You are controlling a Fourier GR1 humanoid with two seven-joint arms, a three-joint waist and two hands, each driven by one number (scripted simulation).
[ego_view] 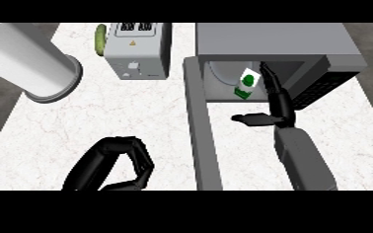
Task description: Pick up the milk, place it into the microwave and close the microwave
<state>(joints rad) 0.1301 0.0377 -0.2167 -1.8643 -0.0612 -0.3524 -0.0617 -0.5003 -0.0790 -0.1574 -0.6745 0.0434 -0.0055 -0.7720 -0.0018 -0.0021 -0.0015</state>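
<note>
The milk [247, 85], a small white carton with green marks, sits tilted inside the open microwave [277, 39] at the upper right. My right hand [279, 109] reaches into the cavity with its fingers straight, lying along the carton's right side; whether they touch it I cannot tell. Its thumb sticks out to the left, clear of the carton. The microwave door [201, 128] is swung fully open and runs as a grey bar toward the view's lower edge. My left hand [109, 165] rests at the lower left with fingers curled and nothing in it.
A grey toaster [136, 52] stands left of the microwave, with a green object [100, 37] at its left side. A large white cylinder [36, 64] lies at the far left. White marble counter [131, 113] spreads between my left hand and the door.
</note>
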